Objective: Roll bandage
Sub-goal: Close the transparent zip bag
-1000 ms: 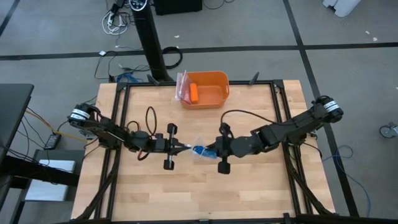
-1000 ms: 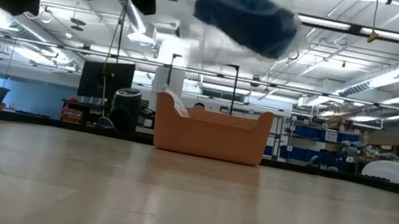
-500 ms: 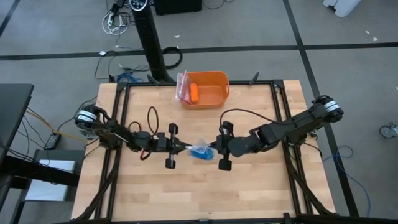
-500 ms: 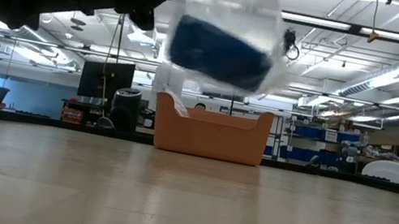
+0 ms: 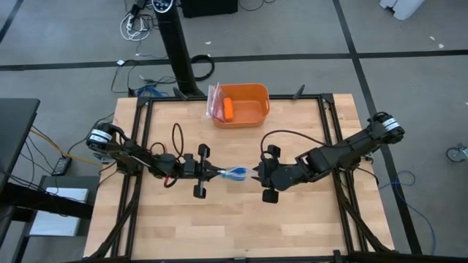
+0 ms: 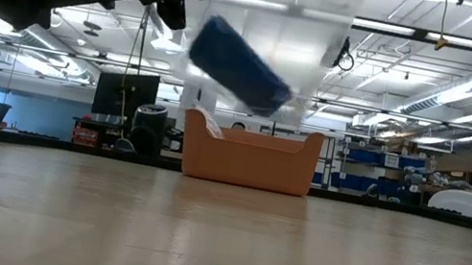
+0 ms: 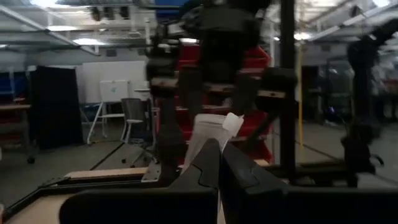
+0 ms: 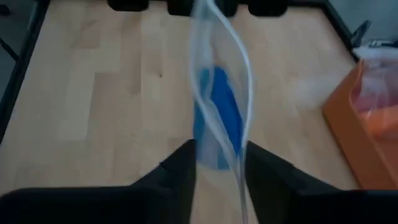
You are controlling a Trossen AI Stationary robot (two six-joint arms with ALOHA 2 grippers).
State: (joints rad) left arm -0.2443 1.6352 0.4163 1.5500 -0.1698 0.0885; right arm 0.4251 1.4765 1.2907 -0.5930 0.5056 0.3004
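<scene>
A crinkly clear plastic bag (image 5: 238, 173) with the bandage, a compact blue roll (image 6: 238, 65), inside hangs above the table's middle between my two grippers. My left gripper (image 5: 219, 173) is shut on the bag's left end. My right gripper (image 5: 256, 174) is partly open around its right end. In the right wrist view the blue roll (image 8: 221, 115) shows through the bag (image 8: 211, 74) just beyond my fingers. In the low view the bag (image 6: 286, 15) hangs well clear of the tabletop. My left gripper pinches an edge of the clear bag (image 7: 219, 127) between its two fingers, coming level from the table's left. The bag is lifted clear of the table. My right gripper has the bag's opposite edge (image 8: 217, 155) between its two fingers, coming slanted downward from the table's right. The bag stretches away from it with the roll inside.
An orange bin (image 5: 257, 95) stands at the table's far edge, with a small orange cylinder (image 5: 228, 109) in it and another clear plastic bag (image 5: 213, 98) at its left wall. Bare wooden tabletop (image 5: 234, 219) lies below and around the grippers.
My right gripper has gone a little toward the table's right edge, and the bag has been drawn out longer and thinner between the two grippers. The blue roll inside has tipped and sunk lower in the bag. My left gripper has kept its hold.
</scene>
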